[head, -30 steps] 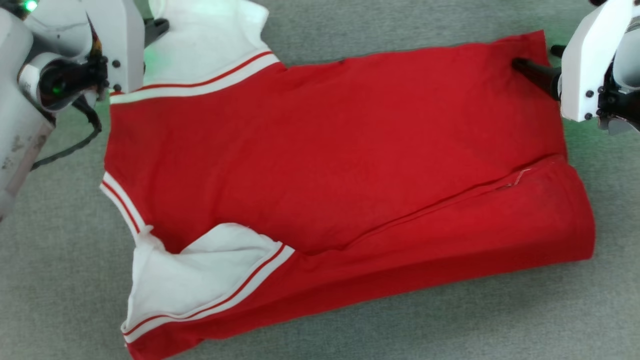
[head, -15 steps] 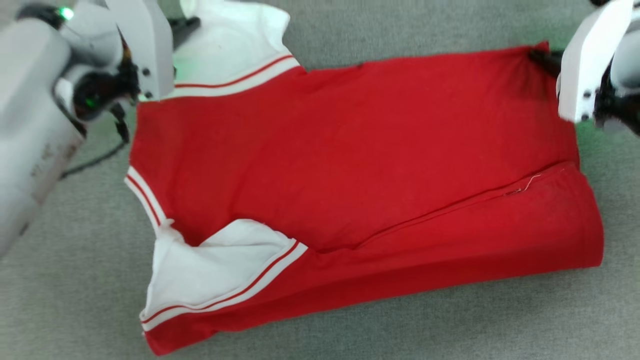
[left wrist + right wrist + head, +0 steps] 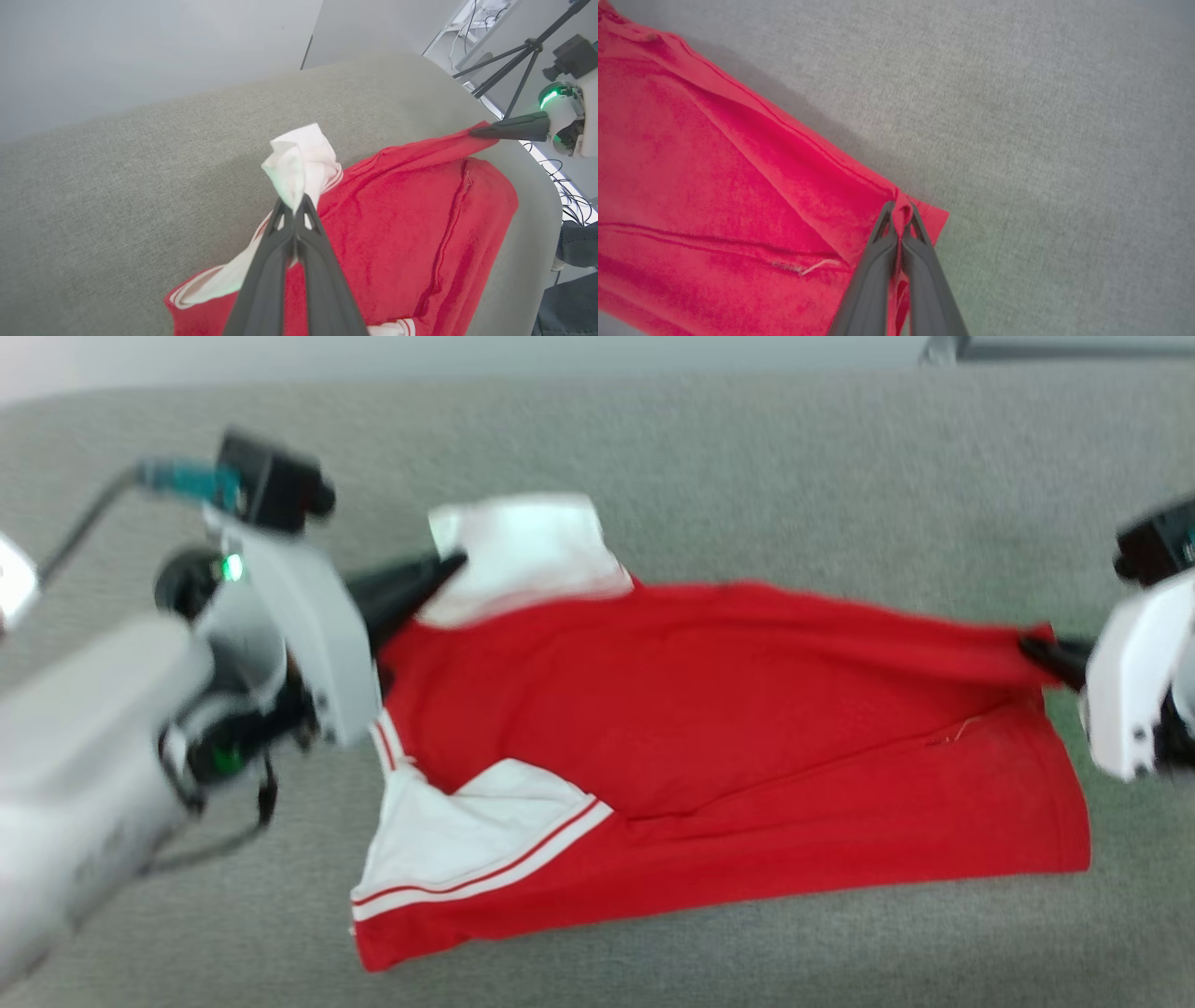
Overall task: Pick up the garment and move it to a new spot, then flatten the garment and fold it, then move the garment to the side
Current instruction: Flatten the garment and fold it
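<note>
My left pincer (image 3: 452, 561) pinches the garment (image 3: 709, 709) at its white far corner, my right pincer (image 3: 1029, 645) at its red one; stretching tauter could slip either shallow grip

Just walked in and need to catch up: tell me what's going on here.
The robot is handling a red and white jersey with both arms. Its left gripper is shut on a white corner at one end, and its right gripper is shut on a red corner at the other end. The far edge is stretched between them and looks lifted, while the near part lies on the grey fabric surface.
</note>
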{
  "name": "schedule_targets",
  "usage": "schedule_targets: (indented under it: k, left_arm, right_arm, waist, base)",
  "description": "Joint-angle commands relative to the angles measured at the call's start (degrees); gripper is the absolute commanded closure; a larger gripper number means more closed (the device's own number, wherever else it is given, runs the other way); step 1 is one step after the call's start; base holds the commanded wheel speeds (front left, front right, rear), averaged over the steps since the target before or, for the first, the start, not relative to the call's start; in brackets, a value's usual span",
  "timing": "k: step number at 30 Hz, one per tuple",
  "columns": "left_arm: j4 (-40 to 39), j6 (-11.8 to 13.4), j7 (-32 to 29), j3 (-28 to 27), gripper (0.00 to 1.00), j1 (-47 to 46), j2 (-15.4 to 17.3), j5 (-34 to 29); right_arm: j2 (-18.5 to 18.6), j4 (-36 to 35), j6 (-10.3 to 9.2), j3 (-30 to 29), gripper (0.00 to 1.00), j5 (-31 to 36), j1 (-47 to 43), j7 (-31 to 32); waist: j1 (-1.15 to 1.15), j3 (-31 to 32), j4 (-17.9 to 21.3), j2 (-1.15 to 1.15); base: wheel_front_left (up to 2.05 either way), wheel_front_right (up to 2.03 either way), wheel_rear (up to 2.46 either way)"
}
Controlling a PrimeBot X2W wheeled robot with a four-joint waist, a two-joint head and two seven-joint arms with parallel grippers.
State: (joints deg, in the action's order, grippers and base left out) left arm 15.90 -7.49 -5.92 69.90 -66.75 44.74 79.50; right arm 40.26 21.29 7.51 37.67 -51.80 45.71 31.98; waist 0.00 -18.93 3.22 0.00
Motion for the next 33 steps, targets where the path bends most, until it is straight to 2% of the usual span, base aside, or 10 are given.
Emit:
schedule_targets:
  k: [1,7,12,15,22,29,30,31,32,33]
  left_arm:
    - [-2.3,0.0,1.9,0.5,1.0,2.6,1.4,-0.3]
    - [-10.6,0.2,9.9,1.3,1.0,11.6,6.5,-0.6]
    - [-17.0,3.3,14.6,1.9,1.0,18.8,9.7,-1.4]
    - [-19.7,5.2,16.4,2.3,1.0,22.3,10.5,-1.9]
    - [-22.5,7.4,18.0,2.4,1.0,26.3,10.8,-1.7]
    - [-20.6,8.6,17.5,2.9,1.0,28.5,8.0,-4.1]
    - [-20.2,8.6,17.6,2.9,0.94,28.6,7.6,-4.3]
    - [-19.8,9.0,18.0,2.7,0.58,28.6,7.4,-4.6]
    - [-19.5,9.2,18.4,2.4,0.05,28.8,7.1,-4.5]
    - [-19.3,9.3,18.7,2.2,0.0,29.2,6.7,-4.4]
  right_arm:
    - [1.5,-1.8,-0.04,-0.7,1.0,-0.5,-3.0,-0.4]
    - [5.4,-9.0,-0.04,-5.3,1.0,-0.9,-12.8,-0.7]
    - [7.3,-14.5,-0.04,-10.6,1.0,-0.3,-20.9,1.1]
    - [7.2,-17.0,-0.04,-14.5,1.0,0.6,-25.3,2.4]
    - [4.7,-21.9,-0.04,-22.7,1.0,3.2,-32.4,6.4]
    - [0.5,-24.1,-0.04,-26.6,1.0,6.2,-35.9,8.9]
    - [-0.3,-24.2,-0.04,-27.4,0.88,6.8,-36.0,8.4]
    - [-0.9,-24.2,-0.04,-28.2,0.55,7.4,-36.1,8.0]
    - [-1.5,-24.0,-0.04,-29.1,0.0,8.1,-36.3,7.8]
    - [-2.1,-24.0,-0.04,-29.6,0.0,8.7,-36.7,7.7]
  waist:
    - [0.0,5.1,-3.4,0.0]
    - [0.0,6.8,-4.7,0.0]
    - [0.0,7.0,-5.4,0.0]
    - [0.0,6.8,-5.9,0.0]
    - [0.0,5.8,-6.7,0.0]
    - [0.0,5.0,-6.6,0.0]
    - [0.0,5.0,-6.6,0.0]
    - [0.0,5.1,-6.6,0.0]
    - [0.0,5.2,-6.6,0.0]
    - [0.0,5.4,-6.6,0.0]
  base:
    - [0.0,0.0,0.0]
    - [0.0,0.0,0.0]
    - [0.0,0.0,0.0]
    - [0.0,0.0,0.0]
    - [0.0,0.0,0.0]
    - [0.0,0.0,0.0]
    - [0.0,0.0,0.0]
    - [0.0,0.0,0.0]
    - [0.0,0.0,0.0]
    - [0.0,0.0,0.0]
